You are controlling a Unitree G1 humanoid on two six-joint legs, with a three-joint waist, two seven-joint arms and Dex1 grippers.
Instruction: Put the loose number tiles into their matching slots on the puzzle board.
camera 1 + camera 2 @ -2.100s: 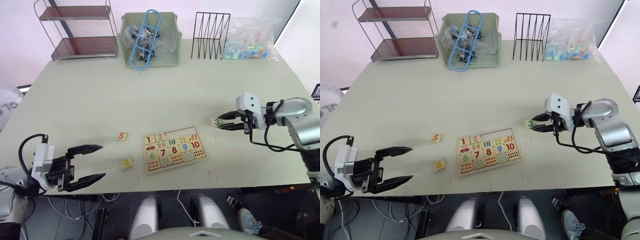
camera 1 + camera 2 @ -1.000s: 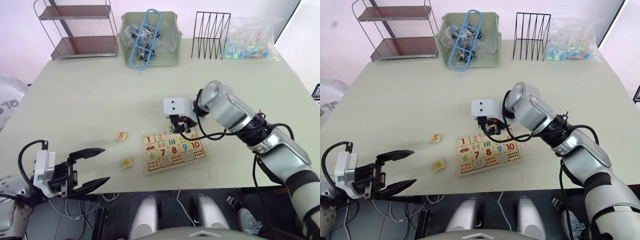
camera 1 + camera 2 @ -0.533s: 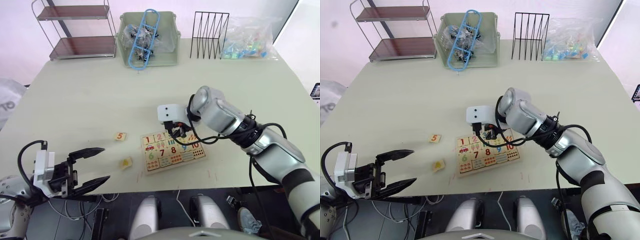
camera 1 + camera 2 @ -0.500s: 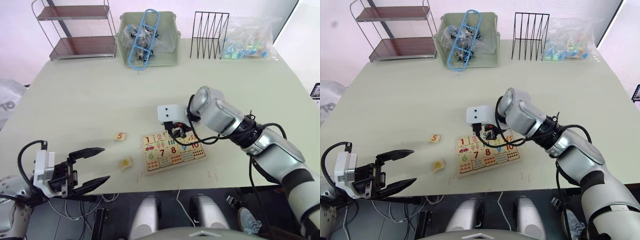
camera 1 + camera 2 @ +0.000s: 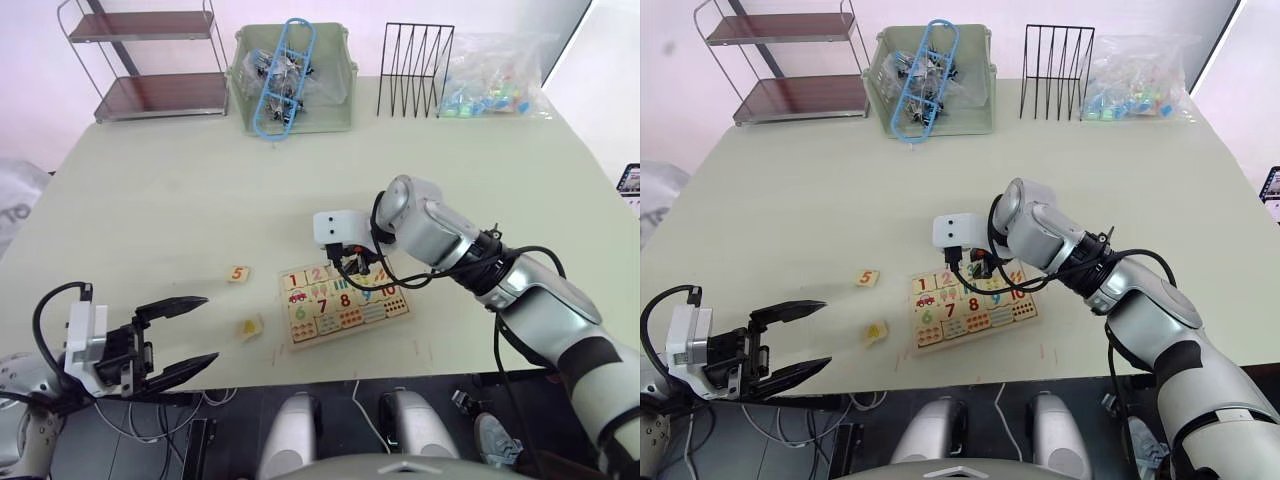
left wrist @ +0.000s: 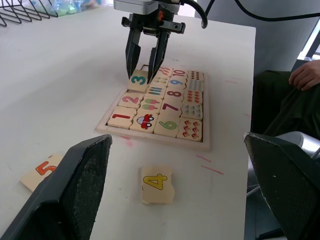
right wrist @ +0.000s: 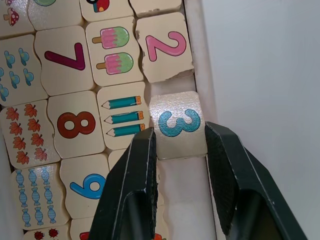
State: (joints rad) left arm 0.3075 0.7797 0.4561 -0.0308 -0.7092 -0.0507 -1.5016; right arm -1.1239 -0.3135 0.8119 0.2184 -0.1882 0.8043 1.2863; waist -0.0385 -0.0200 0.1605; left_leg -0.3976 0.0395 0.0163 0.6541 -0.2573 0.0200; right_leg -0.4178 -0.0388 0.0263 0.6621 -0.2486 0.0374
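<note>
The puzzle board (image 5: 347,301) lies near the table's front edge, with 1 and 2 seated in its top row. My right gripper (image 5: 352,266) is shut on the 3 tile (image 7: 179,125), holding it at the board's far rim beside the 2 (image 7: 165,48). An empty slot (image 7: 181,187) shows just past the tile. Left of the board, the 5 tile (image 5: 238,273) and the 4 tile (image 5: 250,326) lie loose on the table. My left gripper (image 5: 182,336) hangs open at the front left edge, with nothing between its fingers.
Along the far edge stand a two-tier shelf (image 5: 150,62), a pale green bin (image 5: 293,85) with a blue frame in it, a black wire rack (image 5: 417,72) and a bag of colourful pieces (image 5: 492,78). A person's hand (image 6: 305,75) rests beyond the table.
My right arm has carried the 3 tile from the table's right side to the board's top row. Over the last half second it has barely moved. The left gripper has stayed put.
</note>
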